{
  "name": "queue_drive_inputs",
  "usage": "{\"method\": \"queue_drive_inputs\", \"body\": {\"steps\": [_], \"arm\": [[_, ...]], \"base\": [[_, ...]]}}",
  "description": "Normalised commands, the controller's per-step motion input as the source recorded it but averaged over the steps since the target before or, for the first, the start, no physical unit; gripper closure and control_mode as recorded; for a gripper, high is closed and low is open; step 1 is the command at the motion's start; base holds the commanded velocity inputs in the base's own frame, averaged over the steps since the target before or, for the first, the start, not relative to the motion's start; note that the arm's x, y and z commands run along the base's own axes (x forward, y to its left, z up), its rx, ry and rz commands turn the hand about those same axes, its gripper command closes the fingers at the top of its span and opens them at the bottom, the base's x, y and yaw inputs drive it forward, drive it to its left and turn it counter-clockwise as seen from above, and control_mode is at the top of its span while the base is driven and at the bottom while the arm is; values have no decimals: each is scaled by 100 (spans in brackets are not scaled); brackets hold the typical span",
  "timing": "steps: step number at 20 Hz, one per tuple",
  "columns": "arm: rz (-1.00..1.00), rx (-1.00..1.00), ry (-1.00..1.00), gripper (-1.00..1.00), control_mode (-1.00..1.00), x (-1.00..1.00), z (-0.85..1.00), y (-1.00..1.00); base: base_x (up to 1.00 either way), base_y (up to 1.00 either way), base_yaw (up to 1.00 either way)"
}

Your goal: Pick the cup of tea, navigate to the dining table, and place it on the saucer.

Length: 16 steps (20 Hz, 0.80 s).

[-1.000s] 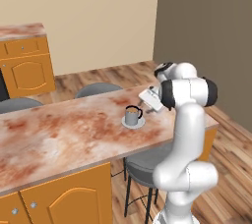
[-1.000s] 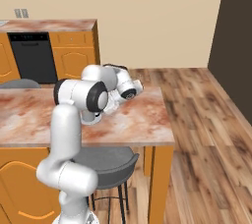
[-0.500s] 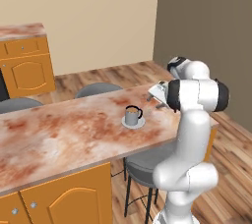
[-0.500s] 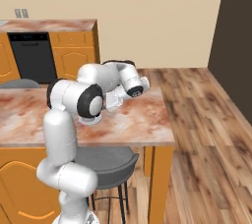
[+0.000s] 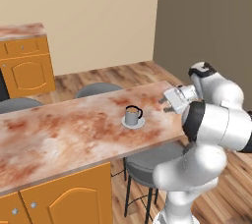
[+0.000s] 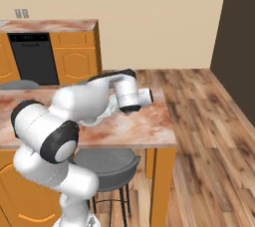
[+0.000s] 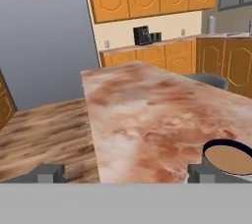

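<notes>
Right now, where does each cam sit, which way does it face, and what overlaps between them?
Left base view: behind the arm to its left, looking down over the dining table at the cup of tea on the saucer; the arm rises lower right, gripper beside the cup.
Right base view: behind to the right, facing the table end; the white arm crosses the frame.
Hand view: on the hand, looking along the tabletop toward far cabinets; fingertips at bottom.
Shared: table in all three; cup in left base and hand views.

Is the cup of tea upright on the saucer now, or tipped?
Upright. The cup of tea stands straight on the saucer, rim level, and the hand view shows the brown liquid flat inside.
</notes>
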Motion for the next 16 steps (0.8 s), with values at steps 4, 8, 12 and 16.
{"method": "queue_drive_inputs", "body": {"steps": [4, 8, 12, 16], "arm": [[-17, -14, 19, -100, -100, -78, 89, -11], [-7, -10, 31, -100, -100, -89, 97, -21], [-7, -10, 25, -100, -100, -98, 51, -17], [-15, -9, 8, -100, -100, -100, 2, 0]], "base": [[0, 0, 0], [0, 0, 0], [0, 0, 0], [0, 0, 0]]}}
